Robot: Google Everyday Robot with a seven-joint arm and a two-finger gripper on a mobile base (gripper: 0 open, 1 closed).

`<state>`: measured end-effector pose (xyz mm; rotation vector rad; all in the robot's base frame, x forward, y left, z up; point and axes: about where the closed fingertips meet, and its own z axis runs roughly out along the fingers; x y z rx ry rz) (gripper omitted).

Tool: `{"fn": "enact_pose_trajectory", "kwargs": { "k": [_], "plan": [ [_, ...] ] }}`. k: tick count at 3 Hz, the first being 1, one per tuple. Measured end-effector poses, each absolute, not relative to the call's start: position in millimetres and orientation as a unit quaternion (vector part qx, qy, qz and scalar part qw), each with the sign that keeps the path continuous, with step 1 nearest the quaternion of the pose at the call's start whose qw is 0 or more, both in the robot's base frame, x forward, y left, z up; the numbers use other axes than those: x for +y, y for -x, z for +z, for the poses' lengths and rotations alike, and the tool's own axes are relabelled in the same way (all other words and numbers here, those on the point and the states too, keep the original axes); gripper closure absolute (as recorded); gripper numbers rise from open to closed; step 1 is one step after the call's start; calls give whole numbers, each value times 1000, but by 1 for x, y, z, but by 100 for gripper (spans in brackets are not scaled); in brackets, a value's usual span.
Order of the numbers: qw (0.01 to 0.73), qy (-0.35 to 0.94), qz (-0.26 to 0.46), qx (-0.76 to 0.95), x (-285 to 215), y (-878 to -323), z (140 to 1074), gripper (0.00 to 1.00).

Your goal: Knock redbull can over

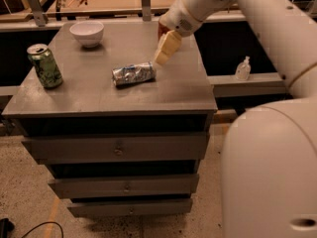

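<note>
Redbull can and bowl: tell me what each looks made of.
Redbull can: thin metal, judging by shiny silver-blue glints; it lies on its side. Bowl: probably ceramic or plastic, smooth plain white. The gripper hovers by one end of the can: matte cream, likely plastic.

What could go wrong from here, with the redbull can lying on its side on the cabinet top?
1. The redbull can lies on its side with its length running across the cabinet top. The tool hangs close by its right end, so another nudge might roll it toward the front edge and off.
2. The tool is well above the top, but lowering it again and moving sideways could drag the can along.
</note>
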<state>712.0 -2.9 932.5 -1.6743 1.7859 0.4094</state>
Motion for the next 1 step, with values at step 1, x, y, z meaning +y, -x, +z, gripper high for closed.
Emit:
{"fn": "enact_pose_trajectory", "kwargs": {
  "k": [1],
  "plan": [
    [416,553,161,704,-54,-685,995,0]
  ]
}}
